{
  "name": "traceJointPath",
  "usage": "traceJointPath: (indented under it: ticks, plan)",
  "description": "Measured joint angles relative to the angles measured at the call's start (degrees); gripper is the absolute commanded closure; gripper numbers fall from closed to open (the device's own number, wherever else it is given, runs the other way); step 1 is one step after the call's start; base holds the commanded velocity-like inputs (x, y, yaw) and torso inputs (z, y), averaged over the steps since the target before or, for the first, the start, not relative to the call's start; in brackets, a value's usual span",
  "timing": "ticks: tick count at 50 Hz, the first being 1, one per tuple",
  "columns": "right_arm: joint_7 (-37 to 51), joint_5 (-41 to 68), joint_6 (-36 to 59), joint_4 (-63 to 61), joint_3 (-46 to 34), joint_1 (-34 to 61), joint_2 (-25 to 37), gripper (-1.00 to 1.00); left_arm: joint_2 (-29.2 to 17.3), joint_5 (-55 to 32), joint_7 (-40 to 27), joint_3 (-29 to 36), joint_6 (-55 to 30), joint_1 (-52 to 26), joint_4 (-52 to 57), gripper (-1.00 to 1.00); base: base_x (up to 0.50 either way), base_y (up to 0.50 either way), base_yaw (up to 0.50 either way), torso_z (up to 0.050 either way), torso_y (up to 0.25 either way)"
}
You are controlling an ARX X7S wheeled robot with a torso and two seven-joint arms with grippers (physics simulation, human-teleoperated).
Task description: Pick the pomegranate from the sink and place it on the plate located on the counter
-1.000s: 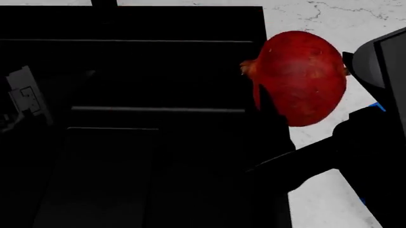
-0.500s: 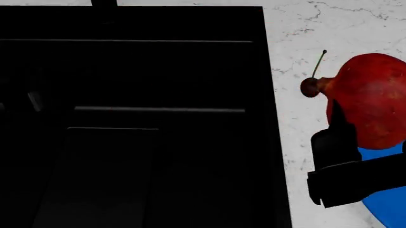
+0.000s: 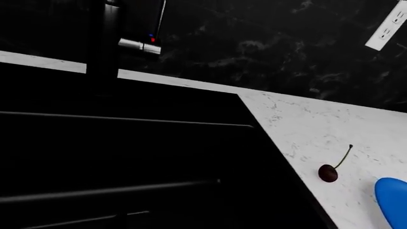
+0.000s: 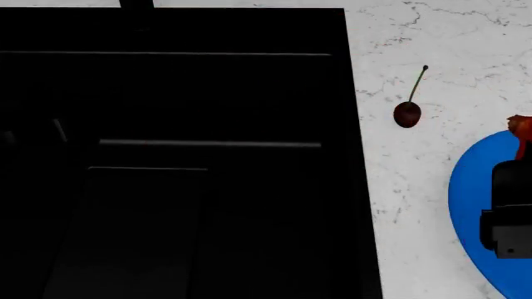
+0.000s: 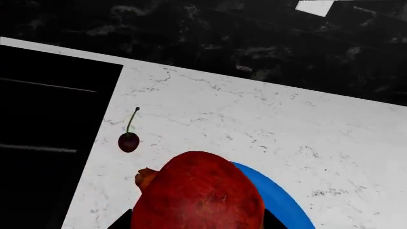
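While right gripper (image 5: 197, 220) is clamping pomegranate (image 5: 198, 191) over plate (image 5: 279, 200) | we're probably risking roll-off toward cherry (image 5: 128, 141) | height unclear

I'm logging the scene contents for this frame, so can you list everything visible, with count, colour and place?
pomegranate: one, red-orange, held above the plate's edge.
plate: one, bright blue, on the counter right of the sink.
cherry: one, dark red with a thin stem, on the counter between sink and plate.
sink: one, black, stepped ledges inside.
counter: one, white marble with grey veins.
faucet: one, black, behind the sink.
wall outlet: one, white, on the dark backsplash.
right end effector: one, black, over the plate, closed on the pomegranate.
left end effector: one, dark, partly in view over the left of the sink.
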Motion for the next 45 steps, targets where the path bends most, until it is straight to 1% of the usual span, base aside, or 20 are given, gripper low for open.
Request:
traceJointPath:
  ticks: [24,45]
  plan:
    - [-2.08,-5.12,-1.08,1.94,2.13,-5.75,1.73,1.0,-0.25,2.04,-0.2,1.76,0.81,-0.21,-0.67,-1.0,0.0,0.0,0.0,0.0,0.0]
    - [-6.21,-14.17,-1.43,6.56,1.73,-9.25,-1.28,1.0,-0.29,2.01,0.81,2.74,1.32,-0.2,-0.94,-1.0,0.0,0.0,0.0,0.0,0.0]
